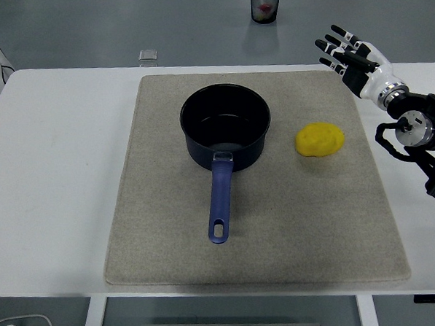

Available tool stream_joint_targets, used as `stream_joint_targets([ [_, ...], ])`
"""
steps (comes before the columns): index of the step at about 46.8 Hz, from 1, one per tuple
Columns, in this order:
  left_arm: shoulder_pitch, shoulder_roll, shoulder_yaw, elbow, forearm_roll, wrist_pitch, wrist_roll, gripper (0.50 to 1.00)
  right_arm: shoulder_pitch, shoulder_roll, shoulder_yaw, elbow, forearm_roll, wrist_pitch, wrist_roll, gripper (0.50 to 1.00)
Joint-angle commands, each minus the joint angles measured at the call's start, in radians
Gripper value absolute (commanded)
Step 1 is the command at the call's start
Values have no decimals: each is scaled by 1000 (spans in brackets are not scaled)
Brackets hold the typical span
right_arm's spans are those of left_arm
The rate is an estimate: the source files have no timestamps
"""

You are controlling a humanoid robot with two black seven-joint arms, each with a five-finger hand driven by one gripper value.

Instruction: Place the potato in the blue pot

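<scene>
One beige mat carries a pot and a potato. The blue pot sits mid-mat, handle toward the robot. The potato lies right of it (round, so it may roll). The right hand, fingers spread and empty, could knock it away.

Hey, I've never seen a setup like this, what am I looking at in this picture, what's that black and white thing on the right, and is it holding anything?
This is one picture from a camera mounted high on a humanoid robot, looking down over its white table. The black and white thing is the robot's right hand, with five fingers, on a black arm. Its fingers are spread and it holds nothing; it is up beyond the mat's far right corner. The left arm is not in view. On the table lies a beige mat. On it stands a blue pot, empty, its handle pointing toward the camera. To its right lies a yellow potato, apart from the pot.
</scene>
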Motion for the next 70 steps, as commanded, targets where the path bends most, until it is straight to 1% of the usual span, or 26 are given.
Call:
stream_joint_targets([
  [1, 0, 0, 2, 3, 3, 0, 0, 996, 1, 1, 1, -1, 0, 0, 0, 932],
  [17, 8, 0, 7, -3, 2, -3, 0, 996, 1, -1, -1, -1, 0, 6, 6, 932],
  [28, 6, 0, 0, -8, 2, -3, 0, 996, 1, 1, -8, -6, 12, -2, 5, 932],
  [39, 6, 0, 0, -8, 2, -3, 0, 996, 1, -2, -31, -7, -15, -3, 11, 932],
  [50, 6, 0, 0, -8, 0, -3, 0, 996, 1, -5, -28, -7, -29, 18, 17, 932],
  [54, 6, 0, 0, -8, 0, -3, 0, 996, 22, -2, -31, -7, -29, 32, 18, 932],
  [70, 6, 0, 0, -8, 0, -3, 0, 996, 30, -13, -34, -7, -31, 34, 26, 932],
])
